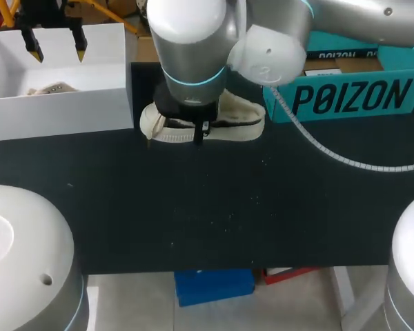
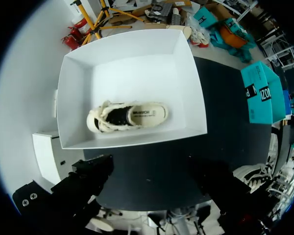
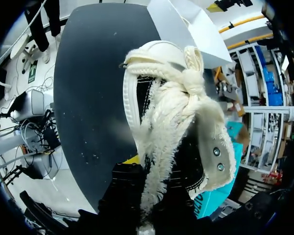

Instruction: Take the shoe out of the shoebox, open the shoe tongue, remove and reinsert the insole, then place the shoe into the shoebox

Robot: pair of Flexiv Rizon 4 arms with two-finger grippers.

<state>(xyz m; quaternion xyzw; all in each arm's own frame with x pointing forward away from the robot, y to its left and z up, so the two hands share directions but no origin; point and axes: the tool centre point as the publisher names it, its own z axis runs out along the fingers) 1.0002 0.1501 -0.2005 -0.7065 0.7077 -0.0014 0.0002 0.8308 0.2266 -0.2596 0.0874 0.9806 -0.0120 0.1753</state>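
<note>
A cream and black shoe (image 1: pixel 243 116) is held up in the air above the black table, just right of the white shoebox (image 1: pixel 62 110). My right gripper (image 1: pixel 196 133) is over its middle. In the right wrist view the fluffy cream laces (image 3: pixel 159 132) run down between the fingers, and the right gripper (image 3: pixel 147 205) is shut on them. A second matching shoe (image 2: pixel 127 116) lies inside the shoebox (image 2: pixel 132 63). My left gripper (image 1: pixel 56 50) hangs open high above the box, holding nothing, with its dark fingers (image 2: pixel 88 181) well apart.
A teal carton (image 1: pixel 352 96) stands at the back right, close behind the shoe's heel end. My right arm's cable (image 1: pixel 317 148) trails over the table. The black tabletop (image 1: pixel 228 200) stretches in front of the shoe toward the near edge.
</note>
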